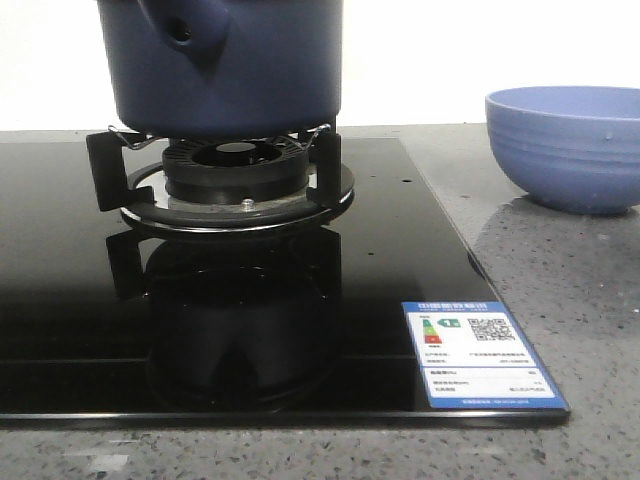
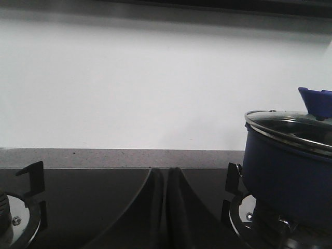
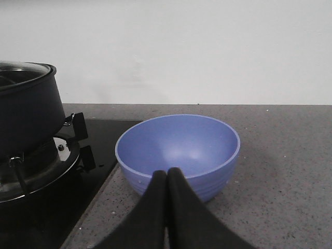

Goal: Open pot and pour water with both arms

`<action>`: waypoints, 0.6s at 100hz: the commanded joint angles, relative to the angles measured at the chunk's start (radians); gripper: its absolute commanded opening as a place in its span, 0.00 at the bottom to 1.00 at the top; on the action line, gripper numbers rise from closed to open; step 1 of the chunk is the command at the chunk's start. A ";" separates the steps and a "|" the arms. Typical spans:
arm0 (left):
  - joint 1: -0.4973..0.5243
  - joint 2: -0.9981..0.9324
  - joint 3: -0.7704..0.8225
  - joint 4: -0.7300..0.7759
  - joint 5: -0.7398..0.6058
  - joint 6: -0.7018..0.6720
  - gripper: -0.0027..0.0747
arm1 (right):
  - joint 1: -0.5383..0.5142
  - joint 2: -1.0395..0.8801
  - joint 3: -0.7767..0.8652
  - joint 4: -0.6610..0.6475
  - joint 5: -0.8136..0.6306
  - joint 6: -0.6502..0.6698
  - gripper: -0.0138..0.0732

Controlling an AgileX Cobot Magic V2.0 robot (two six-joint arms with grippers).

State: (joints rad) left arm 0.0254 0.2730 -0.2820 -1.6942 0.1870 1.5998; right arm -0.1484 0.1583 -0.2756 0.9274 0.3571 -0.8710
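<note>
The pot (image 1: 225, 65) sits on the burner (image 1: 235, 180) of a black glass stove (image 1: 80, 300), resting on the black prongs of the burner's stand. In the front view only its lower body shows: the rim and whatever covers it are cut off by the top of the frame, and the stubby handle (image 1: 185, 30) with its hole points toward the camera. The left wrist view fills in some of that, showing a glass lid (image 2: 290, 127) with a metal rim seated on the pot and a blue knob (image 2: 316, 101) on top, though the pot is cropped at the picture's edge there too. The right wrist view catches only the pot's side and a sliver of the lid, in dark shadow. The blue bowl (image 3: 179, 153) stands on the speckled grey counter (image 3: 280, 176) just beside the stove's right edge, well apart from the pot; the front view cuts off its right side. Neither arm appears in the front view. The left claw (image 2: 165, 207) has its two dark fingers pressed together with nothing between them, over the glass between the two burners. The right claw (image 3: 167, 207) is likewise pressed together and holds nothing, its tips in front of the bowl's near wall; whether they touch it cannot be told. A label (image 1: 480, 355) sits on the stove's near right corner, its print too small to read.
</note>
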 commanded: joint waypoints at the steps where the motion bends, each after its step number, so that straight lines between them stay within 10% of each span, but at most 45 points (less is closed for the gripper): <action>1: -0.005 0.008 -0.028 -0.023 0.010 -0.001 0.01 | -0.003 0.008 -0.026 0.025 -0.052 -0.010 0.09; 35: -0.001 0.010 -0.027 0.025 0.010 -0.045 0.01 | -0.003 0.008 -0.026 0.025 -0.052 -0.010 0.09; 45: -0.001 0.010 -0.027 0.318 -0.047 -0.427 0.01 | -0.003 0.008 -0.026 0.025 -0.052 -0.010 0.09; 60: -0.003 0.010 -0.027 1.156 -0.159 -1.298 0.01 | -0.003 0.008 -0.026 0.025 -0.052 -0.010 0.09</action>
State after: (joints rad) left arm 0.0254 0.2730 -0.2820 -0.9771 0.1172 0.7691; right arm -0.1484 0.1583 -0.2756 0.9274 0.3571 -0.8708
